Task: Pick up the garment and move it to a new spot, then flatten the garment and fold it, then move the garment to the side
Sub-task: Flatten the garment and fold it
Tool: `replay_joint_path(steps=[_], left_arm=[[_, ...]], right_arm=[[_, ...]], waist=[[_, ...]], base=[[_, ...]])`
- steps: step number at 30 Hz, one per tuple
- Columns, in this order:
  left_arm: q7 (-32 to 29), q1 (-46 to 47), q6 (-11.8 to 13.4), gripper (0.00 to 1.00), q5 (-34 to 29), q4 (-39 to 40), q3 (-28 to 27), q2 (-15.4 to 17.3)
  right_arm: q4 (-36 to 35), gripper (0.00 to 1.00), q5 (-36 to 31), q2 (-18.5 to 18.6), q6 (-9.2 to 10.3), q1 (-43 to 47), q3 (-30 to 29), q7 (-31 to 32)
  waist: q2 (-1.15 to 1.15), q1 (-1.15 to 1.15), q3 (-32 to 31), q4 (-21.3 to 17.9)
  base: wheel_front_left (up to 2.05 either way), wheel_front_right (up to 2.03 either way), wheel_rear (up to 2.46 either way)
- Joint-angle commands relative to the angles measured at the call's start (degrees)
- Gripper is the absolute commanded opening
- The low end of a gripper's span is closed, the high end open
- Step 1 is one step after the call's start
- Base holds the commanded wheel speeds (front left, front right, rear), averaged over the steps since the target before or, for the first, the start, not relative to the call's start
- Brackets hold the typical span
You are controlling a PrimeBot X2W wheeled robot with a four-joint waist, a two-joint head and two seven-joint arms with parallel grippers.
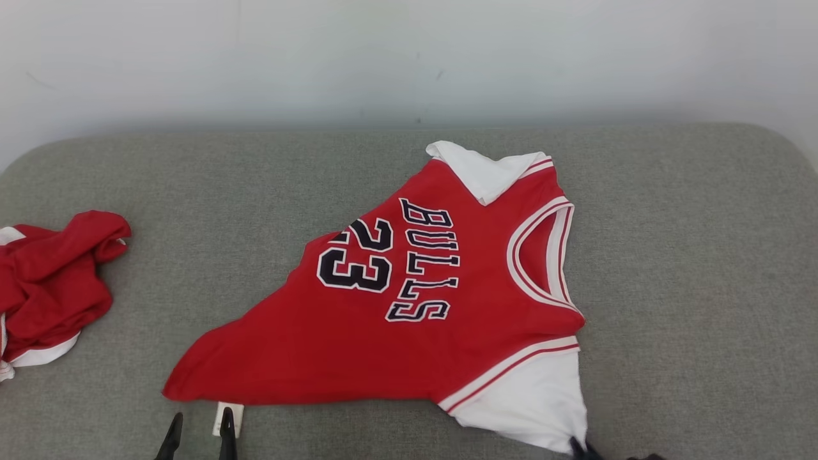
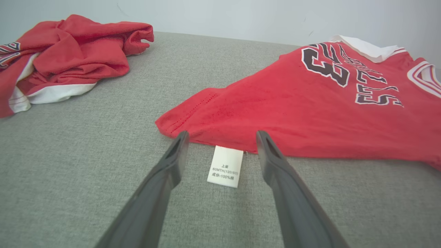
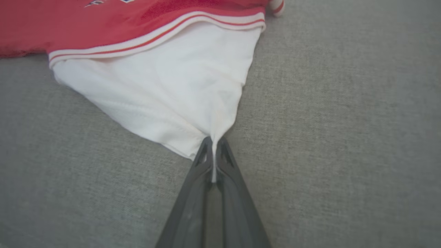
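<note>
Red jersey (image 1: 409, 306) lettered "BULLS" and "23" in black is seen spread across the middle of a grey cushion (image 1: 671, 255), neck turned toward the robot's right. A white tag (image 2: 225, 166) printed "60MTH(120/60)" and "100%" is shown at the near hem, framed between the fingers of the left gripper (image 2: 222, 135), which is spread wide and empty. The white sleeve (image 3: 165, 86) corner is pinched tight in the right gripper (image 3: 213, 141). A second red garment (image 1: 51, 287) is seen crumpled at far left
</note>
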State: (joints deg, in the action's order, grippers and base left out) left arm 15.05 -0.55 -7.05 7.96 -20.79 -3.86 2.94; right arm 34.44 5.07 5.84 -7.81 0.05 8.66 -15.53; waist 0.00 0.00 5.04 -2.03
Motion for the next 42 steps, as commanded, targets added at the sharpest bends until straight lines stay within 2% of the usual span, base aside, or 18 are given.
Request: replay_joint_path(steps=[1, 15, 23, 27, 28, 31, 32, 38, 42], left_arm=[[0.19, 0.72, 0.22, 1.0, 0.56, -0.08, -0.11, -0.07], [0.19, 2.35, 1.27, 1.0, 2.7, -2.2, -2.16, -0.05], [0.19, 4.99, 1.91, 1.0, 4.28, -6.73, -2.97, -0.07], [0.19, 5.94, 3.03, 0.99, 5.39, -9.2, -3.36, -0.03], [0.19, 6.15, 3.3, 0.91, 5.82, -9.77, -3.42, -0.05], [0.16, 6.82, 3.73, 0.19, 6.33, -10.98, -3.31, -0.08], [0.15, 6.85, 3.63, 0.0, 6.34, -11.28, -3.14, -0.08], [-0.01, 7.34, 3.03, 0.0, 6.06, -12.5, -2.29, -0.1], [0.08, 6.89, 2.51, 0.0, 5.85, -9.95, -2.71, -0.08]], right_arm=[[0.74, 0.0, 0.5, 1.72, 0.59, 0.73, -1.25, 0.67], [-2.3, 0.0, -0.18, 3.46, 0.51, 1.12, -4.49, 0.61], [-3.33, 0.0, -0.54, 4.2, 0.51, -0.44, -4.53, 0.62], [-3.92, 0.0, -0.55, 4.44, 0.51, -0.87, -4.53, 0.62], [-4.05, 0.0, -0.49, 4.48, 0.51, -0.91, -4.53, 0.62], [-4.48, 0.0, -0.51, 4.46, 0.51, -1.26, -4.44, 0.61], [-4.63, 0.0, -0.58, 4.4, 0.51, -1.45, -4.4, 0.61], [-5.24, 0.0, -0.54, 4.14, 0.51, -2.24, -4.46, 0.61], [-8.94, 0.0, 1.14, 3.57, 0.41, -3.0, -4.07, 0.39]], waist=[[0.0, 0.0, 0.04, -0.12], [0.0, 0.0, 1.91, -1.54], [0.0, 0.0, 4.1, -2.45], [0.0, 0.0, 4.82, -2.91], [0.0, 0.0, 4.9, -3.01], [0.0, 0.0, 5.36, -3.23], [0.0, 0.0, 5.53, -3.25], [0.0, 0.0, 5.52, -3.02], [0.0, 0.0, 4.16, -2.91]], base=[[0.0, 0.0, 0.0], [0.0, 0.0, 0.0], [0.0, 0.0, 0.0], [0.0, 0.0, 0.0], [0.0, 0.0, 0.0], [0.0, 0.0, 0.0], [0.0, 0.0, 0.0], [0.0, 0.0, 0.0], [0.0, 0.0, 0.0]])
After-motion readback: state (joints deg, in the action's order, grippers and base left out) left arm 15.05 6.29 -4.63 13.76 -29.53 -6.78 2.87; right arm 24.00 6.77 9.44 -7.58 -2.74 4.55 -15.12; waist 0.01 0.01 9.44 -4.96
